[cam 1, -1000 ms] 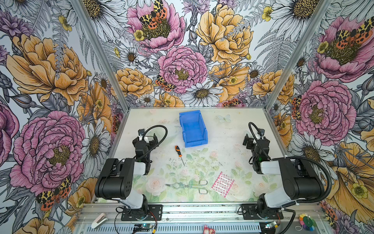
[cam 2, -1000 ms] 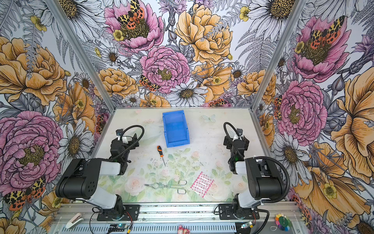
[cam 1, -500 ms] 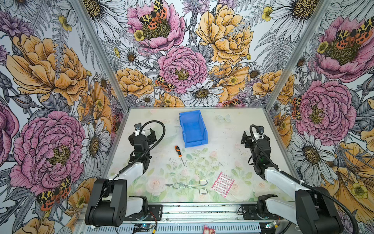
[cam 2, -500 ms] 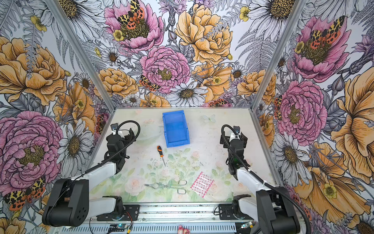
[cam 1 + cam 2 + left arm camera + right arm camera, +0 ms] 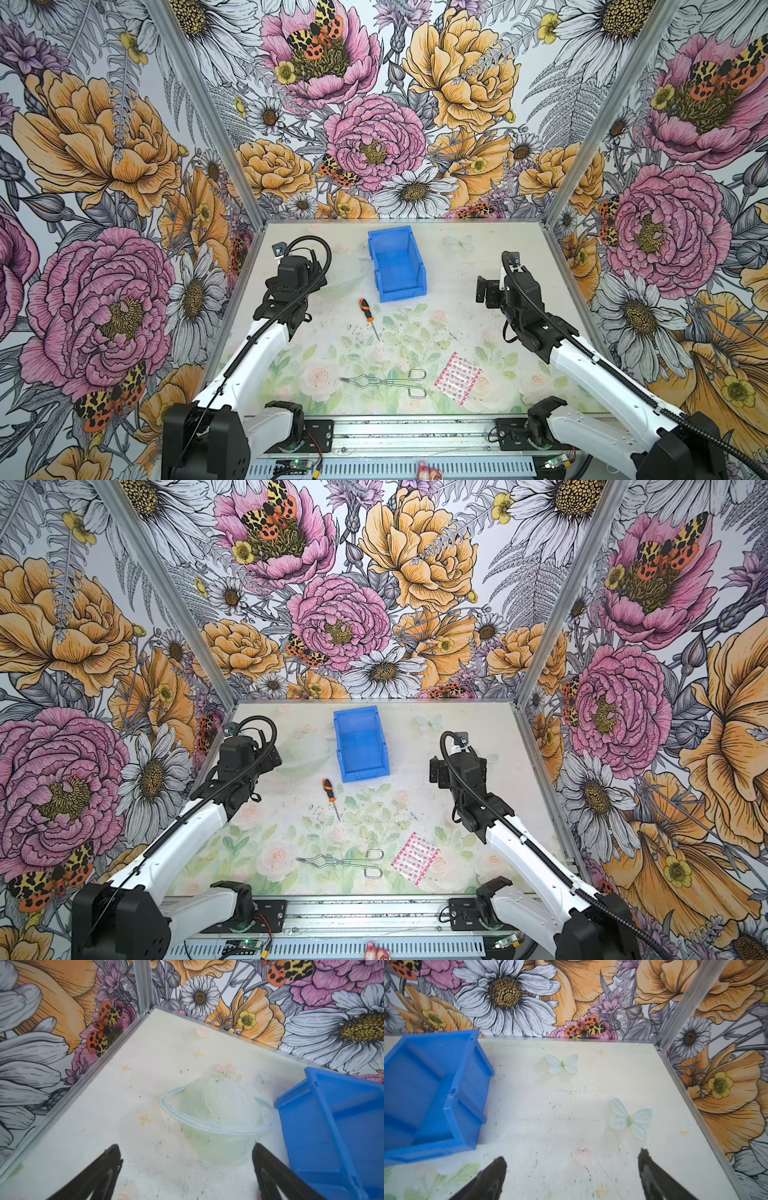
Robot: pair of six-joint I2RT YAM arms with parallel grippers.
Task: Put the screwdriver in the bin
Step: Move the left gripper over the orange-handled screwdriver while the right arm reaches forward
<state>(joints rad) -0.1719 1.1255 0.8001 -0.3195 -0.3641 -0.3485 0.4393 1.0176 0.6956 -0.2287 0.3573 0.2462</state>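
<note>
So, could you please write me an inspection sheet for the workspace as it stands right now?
Surface: table with a pale floral print, scattered with dark specks.
Job's things: screwdriver lies flat on the table just outside the front left corner of the bin; the bin is empty.
Clutter: wire tongs and pink patterned sheet lie near the front edge, apart from each other.
Grippers: left tool and right tool are both open and empty, one on each side of the bin.
Cables: left cable loops above its wrist; right cable runs along its arm; neither touches any item.
Surroundings: floral walls on three sides.
</note>
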